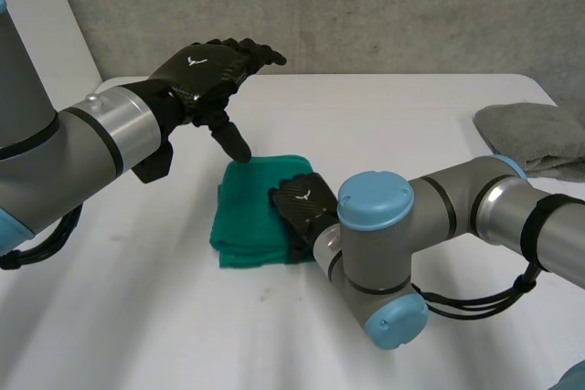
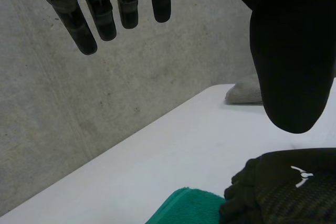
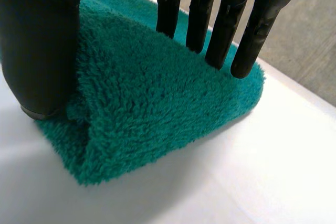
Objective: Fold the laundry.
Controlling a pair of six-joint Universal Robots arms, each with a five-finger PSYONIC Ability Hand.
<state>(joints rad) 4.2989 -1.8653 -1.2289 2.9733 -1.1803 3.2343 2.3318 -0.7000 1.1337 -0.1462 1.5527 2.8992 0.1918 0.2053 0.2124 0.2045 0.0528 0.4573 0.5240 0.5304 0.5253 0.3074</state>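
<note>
A folded green towel (image 1: 251,216) lies in the middle of the white table (image 1: 393,125). My right hand (image 1: 302,203) rests on the towel's right part. In the right wrist view its straight fingers (image 3: 220,30) press into the green towel (image 3: 157,108), and the thumb sits against the towel's near edge with a soft mound of cloth between them. My left hand (image 1: 206,70) hovers open above the towel's far left corner, its thumb pointing down close to that corner. The left wrist view looks past the left hand's straight fingers (image 2: 100,14) to the towel (image 2: 184,208) and my right hand (image 2: 283,187).
A folded grey cloth (image 1: 535,134) lies at the table's right edge, and it is seen as the grey cloth (image 2: 244,93) far off in the left wrist view. A concrete wall (image 1: 366,6) stands behind the table. My right arm reaches in from the table's right side.
</note>
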